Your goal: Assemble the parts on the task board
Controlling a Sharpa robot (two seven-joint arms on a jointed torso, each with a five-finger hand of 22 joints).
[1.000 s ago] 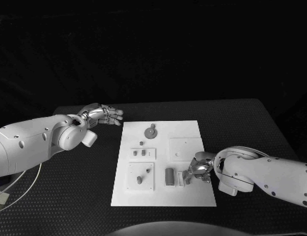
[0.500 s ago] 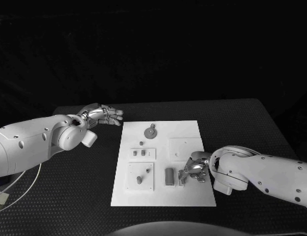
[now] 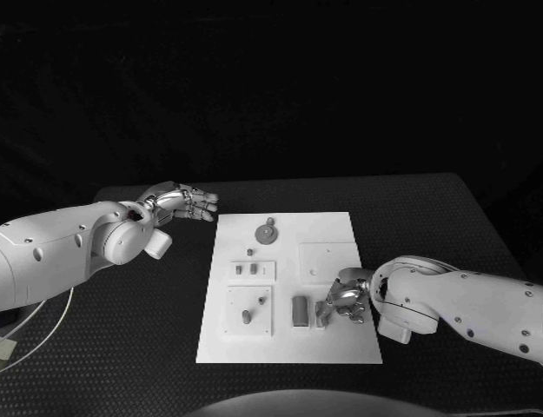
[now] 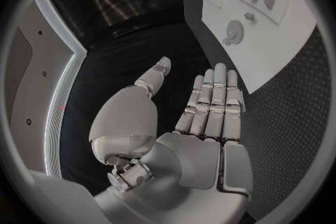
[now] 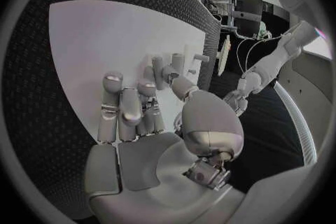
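Black textured table (image 3: 446, 217) across middle of frame, white task board (image 3: 327, 230) lying flat at its centre, small grey parts (image 3: 266, 232) on board

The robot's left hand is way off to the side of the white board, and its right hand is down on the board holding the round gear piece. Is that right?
Not quite. The right hand is at the small upright pieces near the front of the board, as the head view shows. The round gear piece lies untouched at the far end. The left hand part is right.

The right hand (image 3: 349, 301) covers the part of the task board (image 3: 327, 234) beneath it, so whether its fingers hold a piece cannot be told. The small parts (image 3: 256, 270) are clear enough to tell their shapes.
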